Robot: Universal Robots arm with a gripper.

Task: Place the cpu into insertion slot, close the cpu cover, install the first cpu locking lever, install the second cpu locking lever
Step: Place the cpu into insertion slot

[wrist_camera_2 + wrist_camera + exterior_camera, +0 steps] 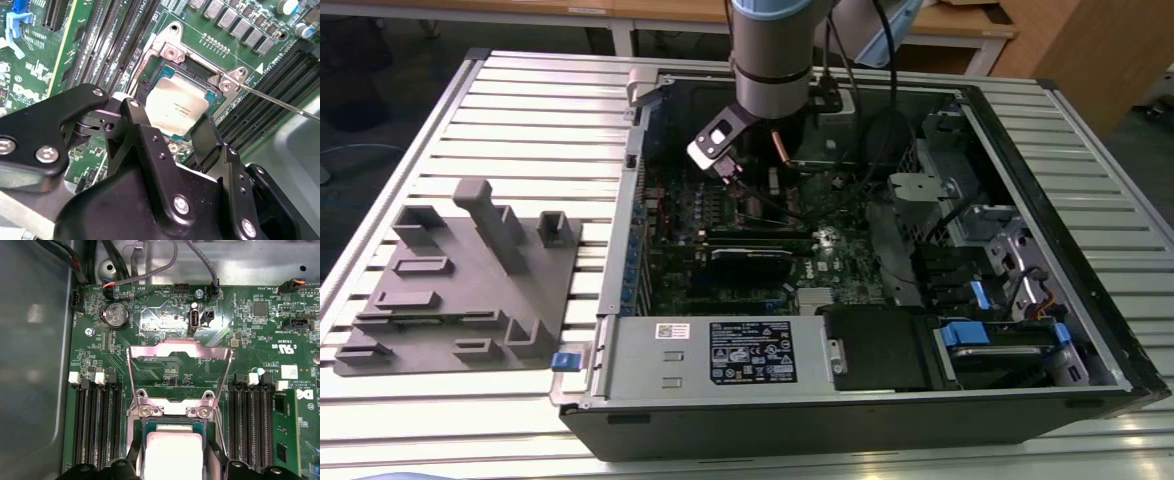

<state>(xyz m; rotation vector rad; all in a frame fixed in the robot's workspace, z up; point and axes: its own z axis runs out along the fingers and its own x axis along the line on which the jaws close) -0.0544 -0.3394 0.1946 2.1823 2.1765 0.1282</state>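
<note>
Nothing readable: illegible print on the black label [753, 352], the cpu [179, 107] and the circuit board [240, 330].

Bright room light; glare whitens the cpu [172, 455]; the case [854, 425] interior lies shadowed.

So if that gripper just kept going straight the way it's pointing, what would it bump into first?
Most likely the cpu, which sits directly ahead of the gripper at the insertion slot. The second wrist view doesn't show how much gap remains.

Slatted table [520, 110]: open computer case [854, 425], grey fixture [454, 290].
</note>
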